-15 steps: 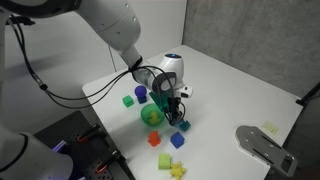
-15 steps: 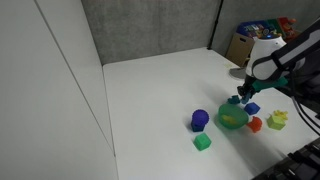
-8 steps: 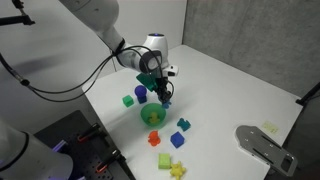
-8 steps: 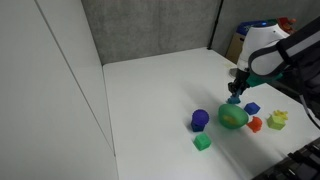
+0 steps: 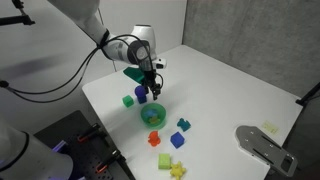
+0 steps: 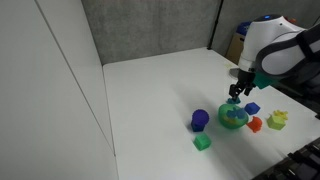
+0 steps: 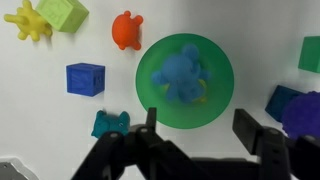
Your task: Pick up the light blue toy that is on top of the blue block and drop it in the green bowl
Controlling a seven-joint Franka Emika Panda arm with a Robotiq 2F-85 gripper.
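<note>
A white table stands against grey speckled wall panels. A plain white panel borders one side. A cardboard box sits behind the table.

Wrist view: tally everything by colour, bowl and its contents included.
Yellow: 1, yellow knobby toy
Green: 3, green cube, green bowl, green piece at right edge
Orange: 1, orange knobby toy
Blue: 2, blue cube, blue block
Teal: 1, teal piece
Light blue: 1, light blue toy in bowl
Purple: 1, purple piece
Total: 10
Yellow bit under the toy not counted.
</note>
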